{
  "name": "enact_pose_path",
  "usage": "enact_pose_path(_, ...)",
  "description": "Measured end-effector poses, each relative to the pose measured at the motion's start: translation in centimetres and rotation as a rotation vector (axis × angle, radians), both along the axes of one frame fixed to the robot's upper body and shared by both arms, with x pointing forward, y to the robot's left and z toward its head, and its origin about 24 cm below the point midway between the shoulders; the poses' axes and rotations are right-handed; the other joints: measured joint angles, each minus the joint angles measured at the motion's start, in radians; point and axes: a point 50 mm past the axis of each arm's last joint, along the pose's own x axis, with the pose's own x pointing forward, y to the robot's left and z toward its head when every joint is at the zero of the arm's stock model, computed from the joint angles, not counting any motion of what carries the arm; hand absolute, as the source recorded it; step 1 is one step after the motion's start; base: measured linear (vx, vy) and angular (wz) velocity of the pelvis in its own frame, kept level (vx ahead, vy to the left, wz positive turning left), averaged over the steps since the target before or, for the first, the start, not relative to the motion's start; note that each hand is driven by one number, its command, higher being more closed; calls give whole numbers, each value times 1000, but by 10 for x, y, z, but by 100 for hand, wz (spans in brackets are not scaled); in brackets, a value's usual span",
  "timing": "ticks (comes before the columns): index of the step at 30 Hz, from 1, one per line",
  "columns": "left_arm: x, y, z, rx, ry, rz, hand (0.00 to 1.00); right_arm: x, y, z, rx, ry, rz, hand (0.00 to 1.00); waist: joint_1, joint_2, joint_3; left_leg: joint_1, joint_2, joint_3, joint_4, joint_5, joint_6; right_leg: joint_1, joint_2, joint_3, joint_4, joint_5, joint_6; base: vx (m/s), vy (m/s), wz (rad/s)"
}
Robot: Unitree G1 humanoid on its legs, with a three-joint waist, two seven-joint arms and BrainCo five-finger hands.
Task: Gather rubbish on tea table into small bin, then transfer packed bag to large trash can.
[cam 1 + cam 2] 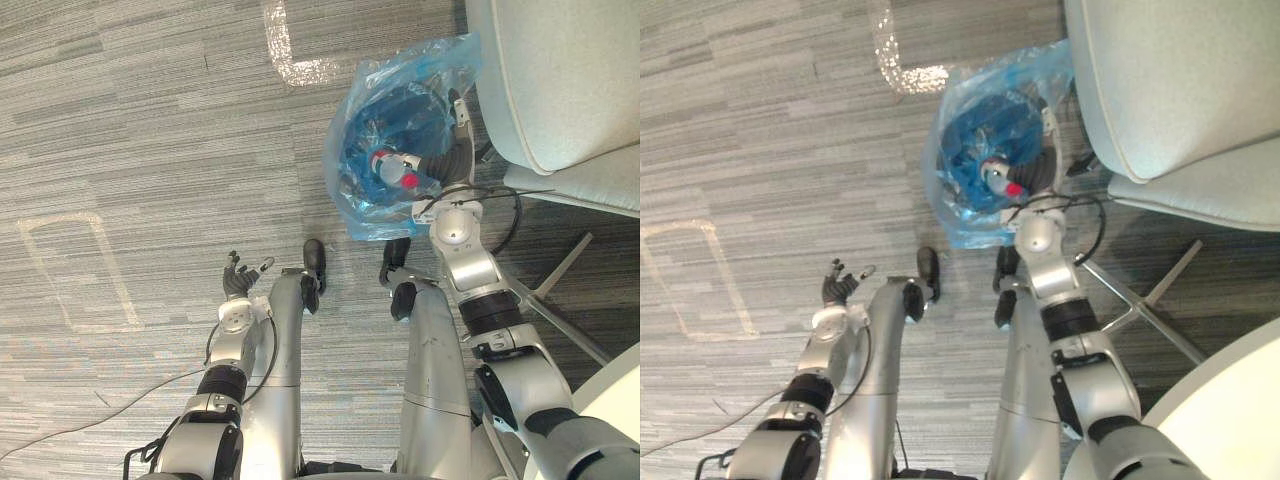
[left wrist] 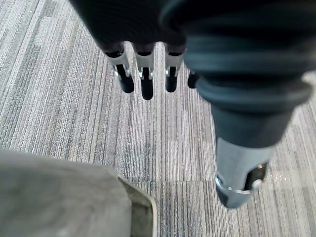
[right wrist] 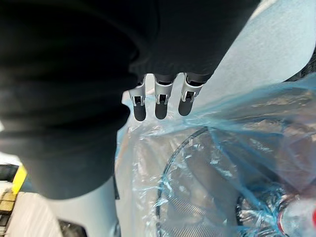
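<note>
Grey carpet [image 1: 150, 120] is carrying the blue bag [image 1: 365, 205] in its small bin [image 3: 165, 192] beside the chair [image 1: 560, 90], my right robot hand [image 1: 455, 150] is hovering straight-fingered at the rim, pinching nothing, my left robot hand [image 1: 238, 280] is hanging spread, and I am fearing a thin grab tearing the plastic.
</note>
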Motion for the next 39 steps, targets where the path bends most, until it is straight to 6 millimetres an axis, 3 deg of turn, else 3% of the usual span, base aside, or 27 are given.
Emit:
enact_pose_path(7,-7,8,-7,26,34,10,0,-10,25,-23,-87,47,107,0,-12,-30,-38,16,14,5,-5,0,-1,16,13,-1,-21,8,-10,-87,16,-6)
enact_pose_path(19,-12,-1,-14,29,56,-20,0,-20,49,-67,-414,153,176,0,-14,-31,-64,57,18,-1,-64,15,-14,61,21,-13,-82,20,-15,-68,13,0)
enact_pose_path(28,-10,-4,-13,30,40,-28,0,-4,41,-89,-552,275,113,0,-13,-31,-64,54,17,-4,-93,21,-19,60,21,-21,-101,21,-16,-49,19,1)
enact_pose_path(37,0,-10,0,-51,-37,-20,0,15,24,-93,-632,371,-15,0,0,-30,-63,-3,11,-21,-92,27,-26,5,17,-33,-84,16,-17,-47,22,6)
enact_pose_path(38,0,-11,0,-66,-39,-17,0,16,23,-93,-635,376,-24,100,1,-30,-63,-3,9,-22,-91,27,-26,5,15,-33,-80,12,-19,-34,19,9)
enact_pose_path(39,0,-11,0,-74,-40,-14,0,16,22,-93,-630,380,-29,100,1,-30,-63,-3,9,-23,-91,27,-26,4,15,-34,-78,11,-19,-37,18,6)
